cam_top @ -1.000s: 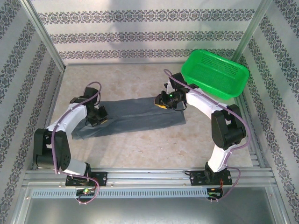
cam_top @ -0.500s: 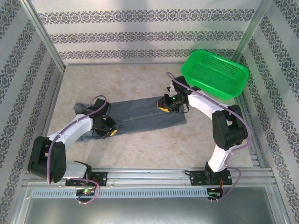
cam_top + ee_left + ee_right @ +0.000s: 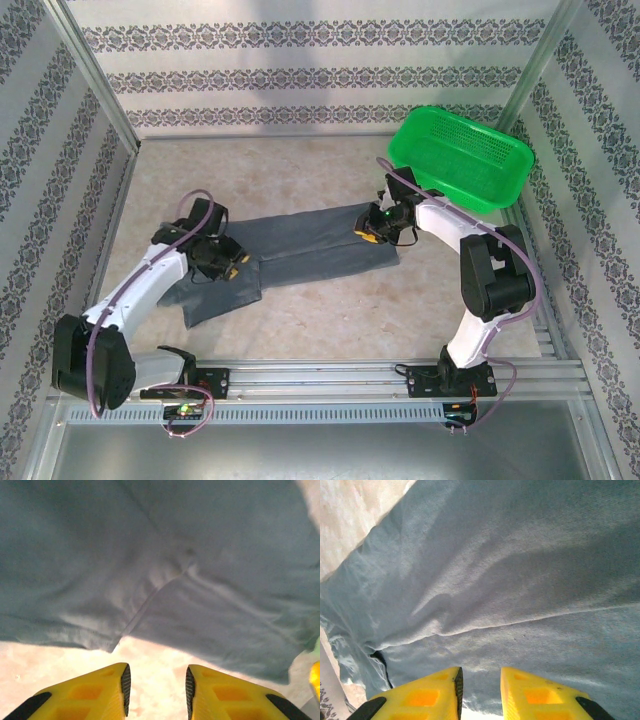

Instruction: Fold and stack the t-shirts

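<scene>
A dark slate-grey t-shirt (image 3: 300,250) lies folded into a long band across the middle of the table, its left end hanging down in a wider flap. My left gripper (image 3: 232,268) hovers over that left part. In the left wrist view it (image 3: 156,687) is open over bare table, with the t-shirt's (image 3: 200,555) edge just ahead of the fingertips. My right gripper (image 3: 367,230) is at the band's right end. In the right wrist view it (image 3: 479,690) is open and empty, low over the t-shirt's (image 3: 520,555) cloth near its edge.
A bright green mesh basket (image 3: 462,158) stands tilted at the back right, close behind the right arm. Patterned walls and metal posts close in the table on three sides. A metal rail (image 3: 320,372) runs along the near edge.
The left gripper swung down and right, then back up a little, and the shirt's left end now spreads lower. The right gripper slid to the right along the band.
</scene>
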{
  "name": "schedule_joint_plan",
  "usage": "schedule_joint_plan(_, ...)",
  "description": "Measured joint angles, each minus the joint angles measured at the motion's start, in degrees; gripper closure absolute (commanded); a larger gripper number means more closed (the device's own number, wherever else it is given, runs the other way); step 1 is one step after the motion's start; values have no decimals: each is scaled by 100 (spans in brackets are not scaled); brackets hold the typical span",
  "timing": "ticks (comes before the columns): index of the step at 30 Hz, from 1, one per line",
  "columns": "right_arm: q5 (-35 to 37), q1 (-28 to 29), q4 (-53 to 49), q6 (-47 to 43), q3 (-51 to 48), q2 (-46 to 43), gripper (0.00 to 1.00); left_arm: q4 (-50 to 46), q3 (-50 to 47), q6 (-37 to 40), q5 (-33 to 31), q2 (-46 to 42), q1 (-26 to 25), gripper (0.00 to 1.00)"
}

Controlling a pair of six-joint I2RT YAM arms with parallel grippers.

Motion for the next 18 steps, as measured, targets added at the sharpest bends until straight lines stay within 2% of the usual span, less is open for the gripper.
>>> schedule_joint_plan(3, 2, 46, 2, 59, 81, 13, 73, -9, -2, 114, -131, 90, 581, 67)
schedule_joint_plan(10, 17, 321, 4, 33, 234, 17, 73, 201, 4, 619, -205, 374, 2374, 62)
schedule_joint_plan(14, 22, 251, 15, 31, 262, 175, 73, 852, 166, 933, 13, 1108, 3244, 62)
schedule_joint_plan(18, 74, 57, -92, -74, 704, 669, 73, 1373, 675, 1255, 269, 2144, 3624, 63)
